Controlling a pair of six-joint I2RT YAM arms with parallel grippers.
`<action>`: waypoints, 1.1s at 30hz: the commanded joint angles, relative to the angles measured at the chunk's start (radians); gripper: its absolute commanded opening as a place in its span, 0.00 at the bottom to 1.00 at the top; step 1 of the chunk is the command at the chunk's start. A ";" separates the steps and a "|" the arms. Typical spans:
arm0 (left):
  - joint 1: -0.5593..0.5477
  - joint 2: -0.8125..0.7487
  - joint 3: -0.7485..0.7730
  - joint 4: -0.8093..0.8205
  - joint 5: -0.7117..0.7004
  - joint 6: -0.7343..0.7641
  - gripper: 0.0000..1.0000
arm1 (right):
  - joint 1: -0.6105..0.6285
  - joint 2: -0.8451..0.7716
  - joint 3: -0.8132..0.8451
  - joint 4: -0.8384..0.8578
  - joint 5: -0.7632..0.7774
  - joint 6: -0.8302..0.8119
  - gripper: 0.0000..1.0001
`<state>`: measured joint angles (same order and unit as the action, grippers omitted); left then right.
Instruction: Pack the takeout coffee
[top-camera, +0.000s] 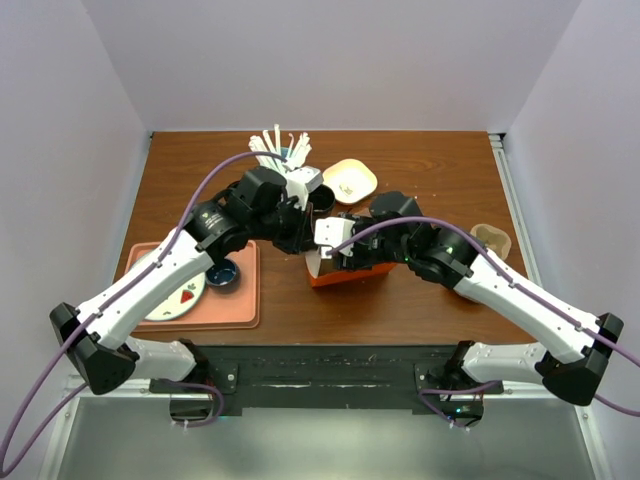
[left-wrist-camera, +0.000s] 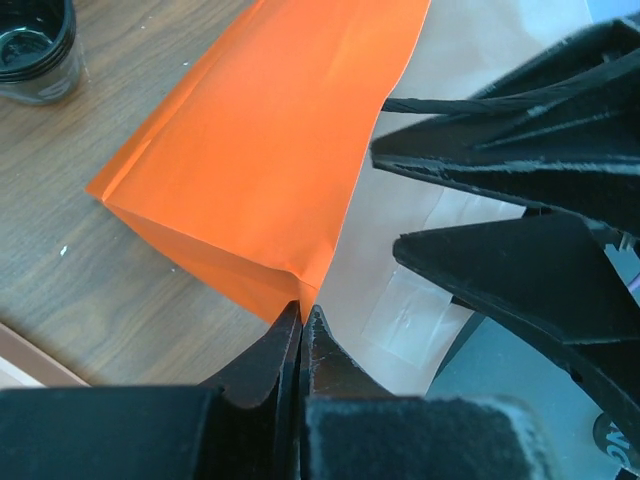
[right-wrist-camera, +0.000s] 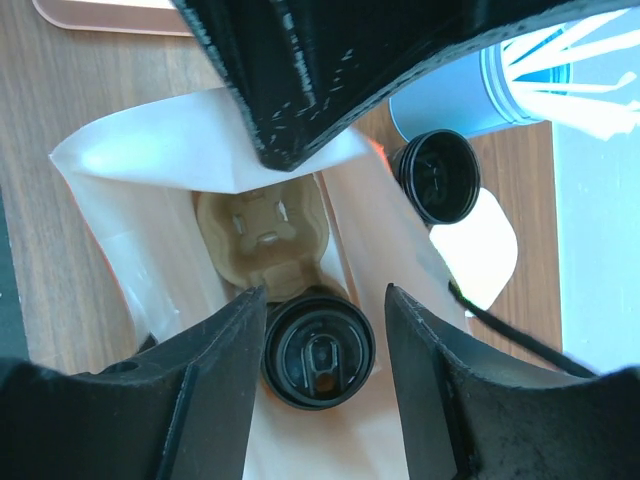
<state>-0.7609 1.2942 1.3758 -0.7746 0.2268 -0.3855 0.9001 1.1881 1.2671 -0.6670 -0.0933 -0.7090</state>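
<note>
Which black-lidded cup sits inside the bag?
The cup within the right claw, beside the cardboard holder; the other cup stands outside the bag, by the blue tumbler.

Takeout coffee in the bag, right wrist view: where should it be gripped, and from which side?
Likely the round lid rim, pinched across from straight above: the takeout coffee stands upright inside the paper bag, whose walls close off any sideways approach.

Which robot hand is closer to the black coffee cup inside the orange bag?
Right. The right gripper hangs over the open bag, its fingers on either side of the cup. The left gripper is off at the bag's edge, pinching the paper.
</note>
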 joint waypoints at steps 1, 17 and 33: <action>0.032 0.020 0.052 -0.035 0.008 -0.018 0.08 | -0.007 -0.018 0.046 0.013 -0.022 0.043 0.54; 0.080 0.031 0.077 -0.005 -0.010 -0.023 0.29 | -0.007 0.031 0.052 0.313 0.148 0.155 0.45; 0.098 0.036 0.111 0.032 -0.070 -0.021 0.38 | -0.009 0.177 0.159 0.460 0.337 0.215 0.42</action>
<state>-0.6743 1.3277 1.4311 -0.7818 0.1818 -0.4026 0.8951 1.3537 1.3369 -0.2909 0.2089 -0.5484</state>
